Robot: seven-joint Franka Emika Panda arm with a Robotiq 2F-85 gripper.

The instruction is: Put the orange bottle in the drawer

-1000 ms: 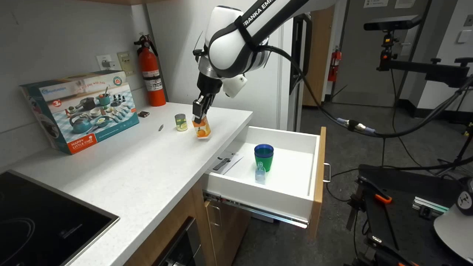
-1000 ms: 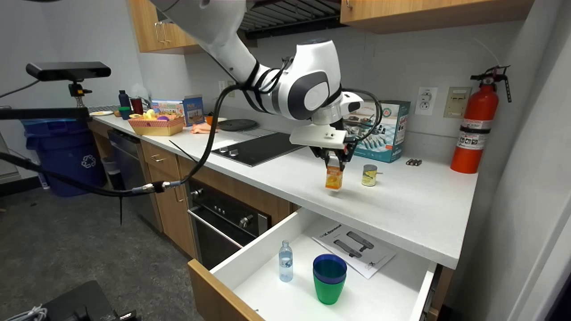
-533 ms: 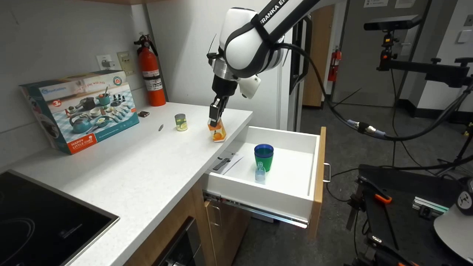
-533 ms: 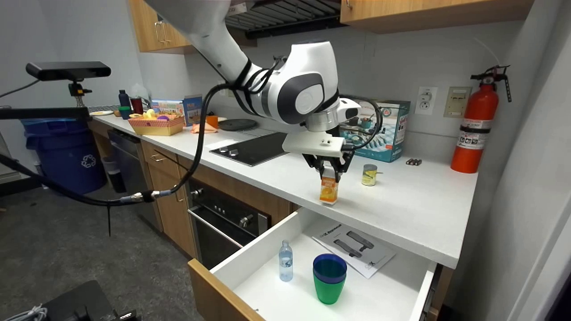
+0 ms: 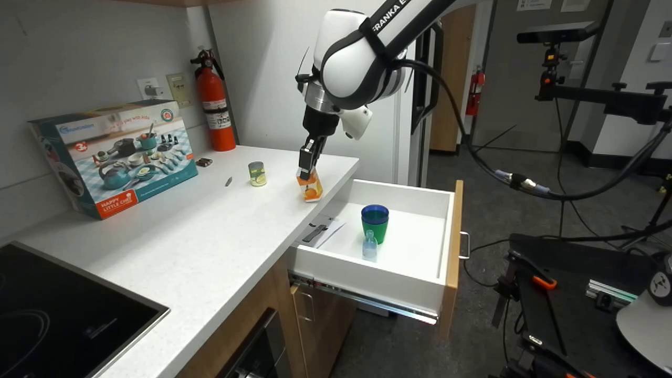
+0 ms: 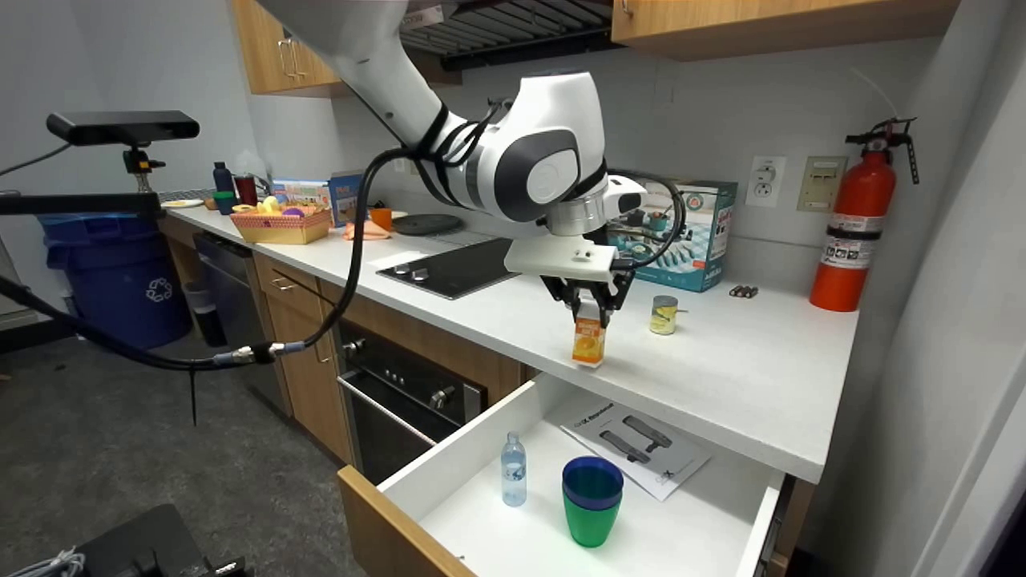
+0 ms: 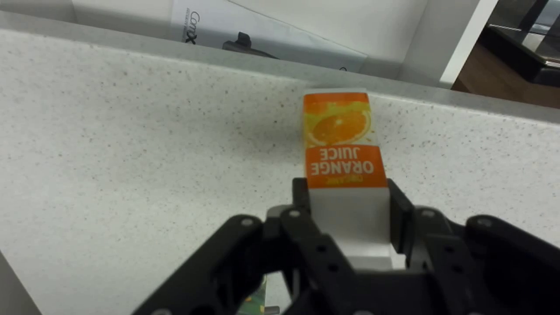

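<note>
The orange bottle is a small orange juice carton with a white top; it shows in both exterior views [image 5: 311, 189] [image 6: 589, 343] and in the wrist view [image 7: 341, 131]. My gripper [image 5: 306, 170] is shut on its white upper part, with a finger on each side [image 7: 348, 192]. The carton hangs slightly tilted at the counter's front edge; I cannot tell whether its bottom touches the counter. The drawer [image 5: 362, 270] is pulled open below the counter, with white walls and a wood-coloured front. It also shows in an exterior view [image 6: 481, 453] and at the top of the wrist view [image 7: 323, 13].
In the drawer are a blue and green cup [image 6: 591, 513], a clear bottle [image 6: 514, 473] and a printed sheet [image 6: 641, 449]. A small yellow-green can [image 5: 257, 174] stands on the counter. A toy box [image 5: 126, 163] and a fire extinguisher [image 5: 216, 113] stand at the back.
My gripper has carried the carton across the counter toward its front edge and the drawer. Most of this came early; in the last half second it has barely moved.
</note>
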